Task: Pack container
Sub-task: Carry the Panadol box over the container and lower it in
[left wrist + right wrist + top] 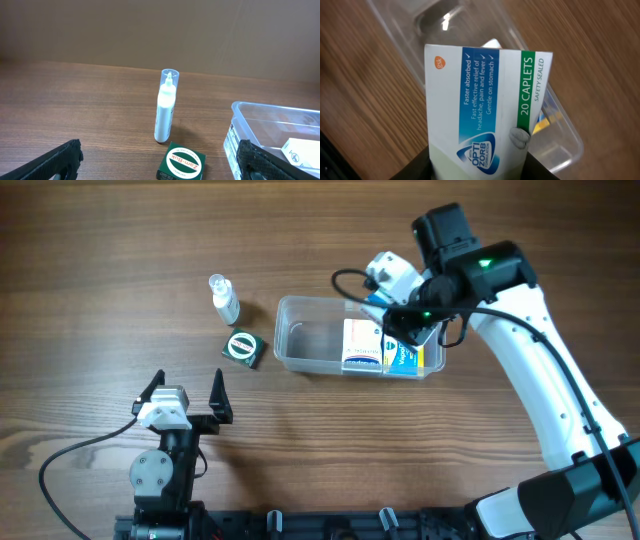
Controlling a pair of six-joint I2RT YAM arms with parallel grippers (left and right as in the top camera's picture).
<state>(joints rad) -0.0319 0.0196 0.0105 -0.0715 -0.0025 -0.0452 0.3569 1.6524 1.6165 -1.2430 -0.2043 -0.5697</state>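
Clear container (305, 340) lies long-axis left-right; right end effector (412, 332) clamps a caplet box (485, 100); left end effector (187, 387) gapes empty.

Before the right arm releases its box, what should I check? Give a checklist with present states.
1. Right pincer shut on caplet box: ok.
2. Caplet box over the container: ok.
3. Free space in container's left part: ok.
4. Left pincer open, away from container: ok.
5. Gap to the boxes already packed: cannot tell.
6. Zam-Buk box, spray bottle packed: not ok, on table.
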